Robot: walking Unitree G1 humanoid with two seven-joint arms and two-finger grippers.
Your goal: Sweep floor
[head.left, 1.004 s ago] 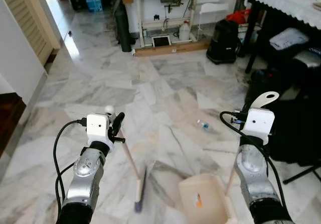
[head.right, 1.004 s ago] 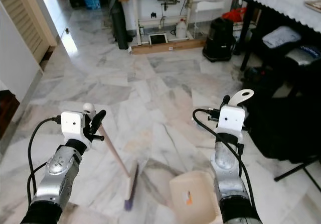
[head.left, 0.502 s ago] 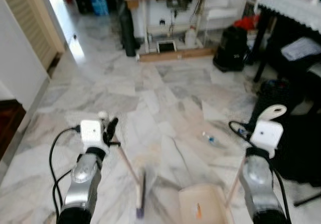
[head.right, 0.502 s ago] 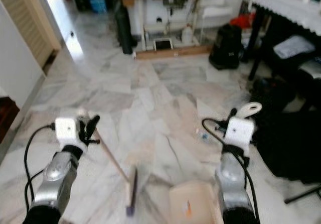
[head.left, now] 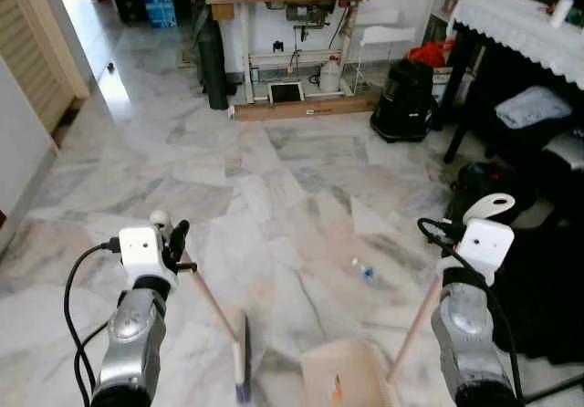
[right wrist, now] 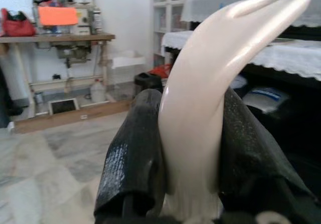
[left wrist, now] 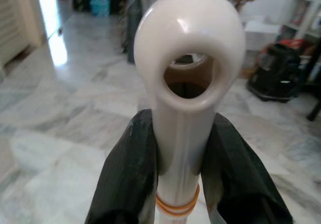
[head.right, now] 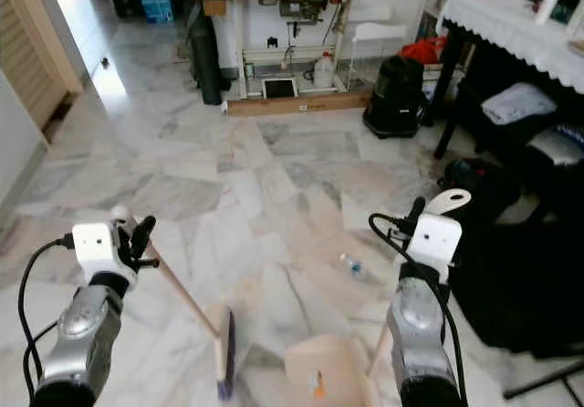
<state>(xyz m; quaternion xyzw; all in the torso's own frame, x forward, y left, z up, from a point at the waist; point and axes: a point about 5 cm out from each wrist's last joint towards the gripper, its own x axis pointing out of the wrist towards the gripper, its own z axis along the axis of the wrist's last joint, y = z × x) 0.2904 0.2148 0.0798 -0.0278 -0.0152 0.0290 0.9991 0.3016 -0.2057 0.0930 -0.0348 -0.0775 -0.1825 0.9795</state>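
Black fingers (left wrist: 130, 174) of the left gripper (left wrist: 180, 179) clamp the broom (head.left: 239, 357) handle's top, its head on the marble floor (head.left: 301, 170) left of the dustpan (head.left: 339, 384), whose handle the right gripper (right wrist: 193, 148) pinches.

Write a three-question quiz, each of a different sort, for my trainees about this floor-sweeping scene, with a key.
1. True or false: the left gripper is shut on the broom handle.
2. Multiple choice: what does the right gripper hold? A) a mop B) the dustpan handle C) a bottle
3. Fill in: the small piece of litter lies on the marble floor ahead of the ______.

Key: 1 true; 2 B; 3 dustpan
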